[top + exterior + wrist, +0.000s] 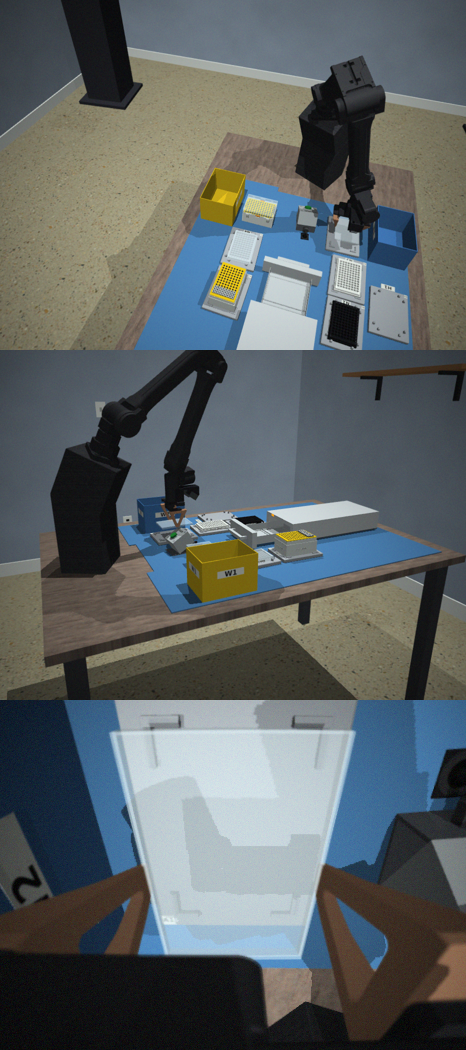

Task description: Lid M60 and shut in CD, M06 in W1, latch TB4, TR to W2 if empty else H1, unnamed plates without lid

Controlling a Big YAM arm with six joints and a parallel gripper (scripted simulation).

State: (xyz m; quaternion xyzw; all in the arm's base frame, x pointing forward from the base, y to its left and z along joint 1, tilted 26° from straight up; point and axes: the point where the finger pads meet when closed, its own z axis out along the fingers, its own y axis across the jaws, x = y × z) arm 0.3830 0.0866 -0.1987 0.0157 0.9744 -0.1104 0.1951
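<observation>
My gripper [348, 223] is shut on the clear plate lid [344, 231] and holds it level a little above the grey lid park nest [342, 244]. In the wrist view the two brown fingers clamp the lid's [232, 840] long sides, with the nest [235, 712] below it. The white plate [348, 276] sits uncovered in its nest just in front. The clear plate [241, 246] lies in its nest on the left. The cooler's [278, 327] drawer [288, 288] stands open and empty. The tip rack [227, 282] holds some tips.
The blue bin [394, 235] stands right beside my gripper. The DONE key box [307, 218] is to its left. The tip box [259, 209] and the yellow bin [223, 195] stand at the far left. A black plate [342, 324] and the bare H1 nest [388, 313] lie in front.
</observation>
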